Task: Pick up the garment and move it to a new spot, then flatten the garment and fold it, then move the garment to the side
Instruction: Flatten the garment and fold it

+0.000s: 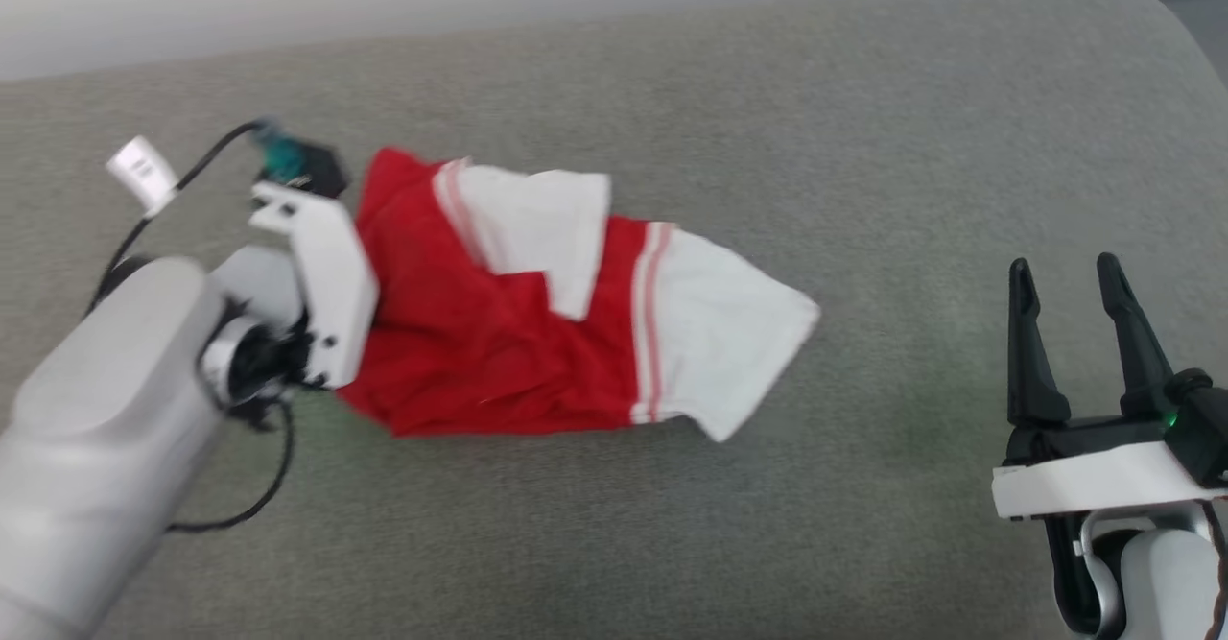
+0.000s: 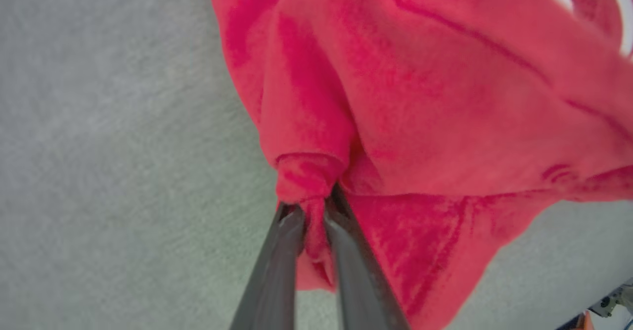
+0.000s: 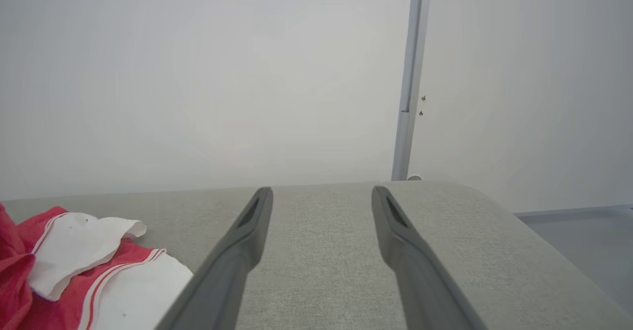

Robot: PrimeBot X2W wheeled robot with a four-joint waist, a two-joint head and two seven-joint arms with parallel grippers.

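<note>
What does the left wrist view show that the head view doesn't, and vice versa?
Left wrist: the left gripper up close, its fingers pinched on a bunched red fold of the garment. Head: the whole crumpled shirt, both white sleeves with striped trim, and the right gripper open, apart from the cloth. Both: red fabric lying on the grey cushion.

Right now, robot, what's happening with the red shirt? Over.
Left gripper shut on garment. Right gripper open, empty. It lies crumpled on grey cushion. Nothing in the way.
</note>
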